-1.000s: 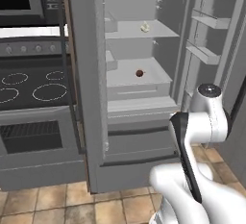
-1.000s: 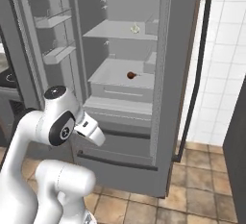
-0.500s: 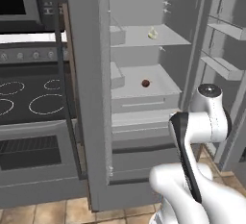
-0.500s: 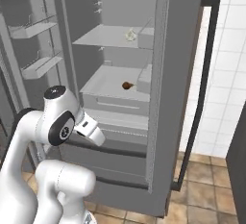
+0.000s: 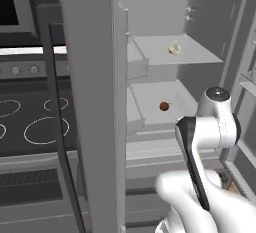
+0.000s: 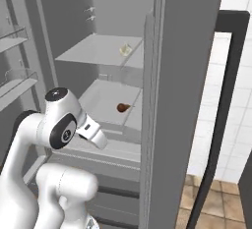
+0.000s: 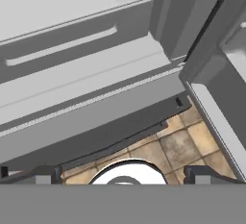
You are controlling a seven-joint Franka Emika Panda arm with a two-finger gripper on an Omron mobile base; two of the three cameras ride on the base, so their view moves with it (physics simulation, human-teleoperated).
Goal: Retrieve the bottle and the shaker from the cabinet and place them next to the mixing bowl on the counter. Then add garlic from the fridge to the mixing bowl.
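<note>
1. The tool (image 7: 123,174) is spread all the way open with nothing in it, tips barely peeking in at the bottom of the hand view, pointed down at the fridge's (image 5: 95,102) lower drawers and the tan floor tiles (image 7: 185,143).
2. No readable writing or brand anywhere I can spot.
3. Fridge stands open: the garlic (image 5: 174,49) sits on the upper shelf, and a small brown round thing (image 5: 164,106), maybe a potato, hard to tell, sits on the shelf below.
4. Left of the fridge there's the black stovetop (image 5: 30,122). White wall tiles (image 6: 209,100) on the right.
</note>
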